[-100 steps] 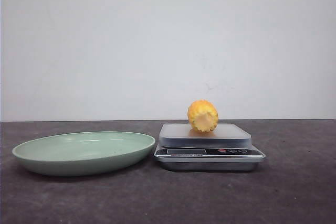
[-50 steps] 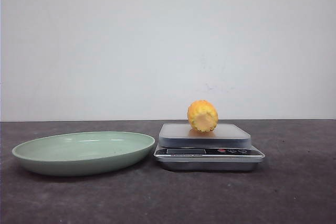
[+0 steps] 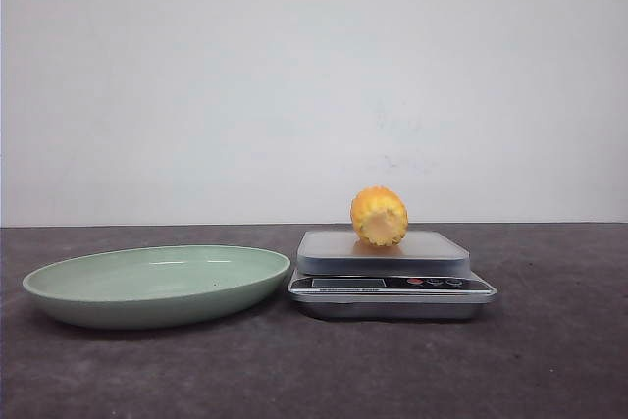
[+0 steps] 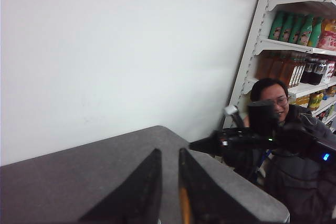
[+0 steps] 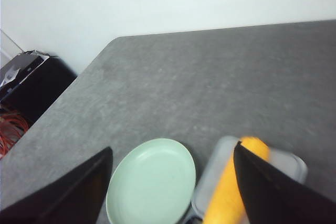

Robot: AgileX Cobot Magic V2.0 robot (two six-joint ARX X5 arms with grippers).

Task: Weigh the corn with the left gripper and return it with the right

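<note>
Front view, near to far: bare dark table up front, then the green plate on the left w/ the scale just beside it on the right, nearly touching. Corn lies on the scale's platform, around the middle, paler cut end facing the camera. Scale's display strip and small buttons face the camera; readout too small to read. White wall behind it all, and neither arm shows in this view. Right wrist view: right gripper is up over the table w/ its fingers spread wide, nothing between them; below it sit the plate and the scale, with the corn blurred and stretched-looking on the platform. Black box and red cables off the table edge beyond. Left wrist view: left gripper is nearly closed, only a slim gap between the dark fingers, holding nothing, pointing across a bare table corner. Further back a man in glasses and a dark jacket sits behind some black gear, w/ store shelves of bottles behind him.
</note>
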